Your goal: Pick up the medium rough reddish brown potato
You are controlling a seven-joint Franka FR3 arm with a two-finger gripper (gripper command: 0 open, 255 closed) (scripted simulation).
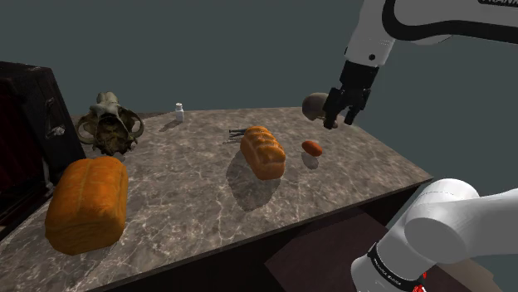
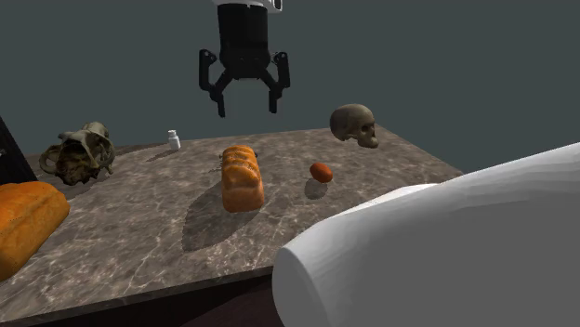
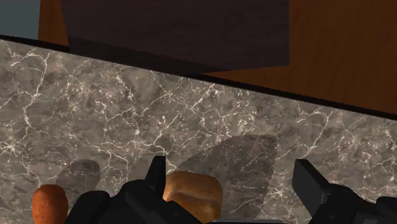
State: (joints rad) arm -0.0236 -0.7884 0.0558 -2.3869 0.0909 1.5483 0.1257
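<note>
The pincer (image 2: 247,107) is open, its two black fingers wide apart and holding nothing. It hangs in the air above the small bread loaf (image 2: 242,177), clear of the marble table (image 2: 167,218).

The reddish brown potato (image 1: 311,148) lies on the table near this loaf, on the shoulder view's right of it, and does not touch it. In the wrist view the potato (image 3: 49,203) is beside the loaf (image 3: 193,193), outside the fingers.

A human skull (image 2: 356,125) stands beyond the potato, farther from the loaf. A small white bottle (image 2: 173,139) is behind the loaf, well apart from it.
</note>
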